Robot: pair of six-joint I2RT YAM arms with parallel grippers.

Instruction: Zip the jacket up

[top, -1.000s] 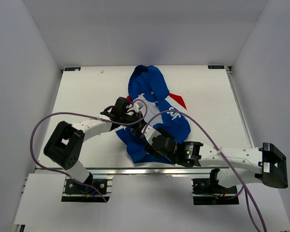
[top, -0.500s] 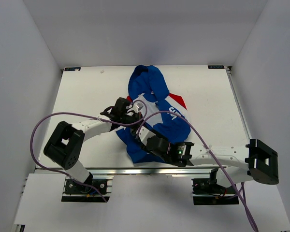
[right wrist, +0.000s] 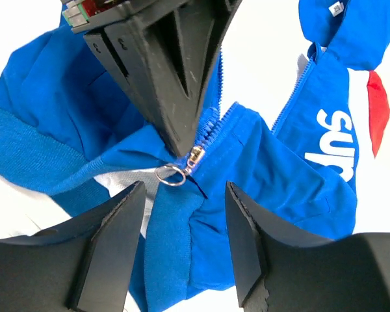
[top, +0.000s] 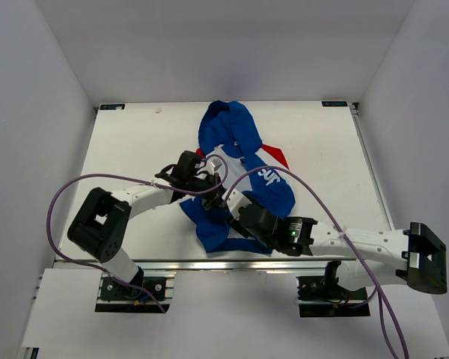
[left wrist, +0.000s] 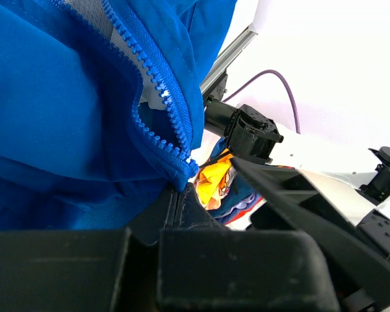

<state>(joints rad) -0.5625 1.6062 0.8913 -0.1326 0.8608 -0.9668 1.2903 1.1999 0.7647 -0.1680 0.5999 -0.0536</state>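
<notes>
The blue jacket (top: 243,134) lies crumpled in the middle of the white table, unzipped, with white "Sup" lettering (right wrist: 331,146) and a red panel (right wrist: 375,110). My left gripper (top: 207,182) is shut on the jacket's lower zip edge (left wrist: 180,182), and the blue zipper teeth (left wrist: 149,71) run up from the pinch. In the right wrist view the left gripper (right wrist: 182,146) pinches the fabric right at the metal slider (right wrist: 196,156) with its ring pull (right wrist: 171,174). My right gripper (right wrist: 185,214) is open, its jaws straddling the hem just below the slider without touching it.
Purple cables (top: 75,187) loop over the left of the table (top: 135,142). The metal front rail (top: 209,263) runs along the near edge. White walls close in the sides. A yellow-orange printed patch (left wrist: 214,179) shows under the jacket edge.
My right gripper is still in about the same place, close to the left gripper and the slider. The left gripper has kept its hold and has not moved.
</notes>
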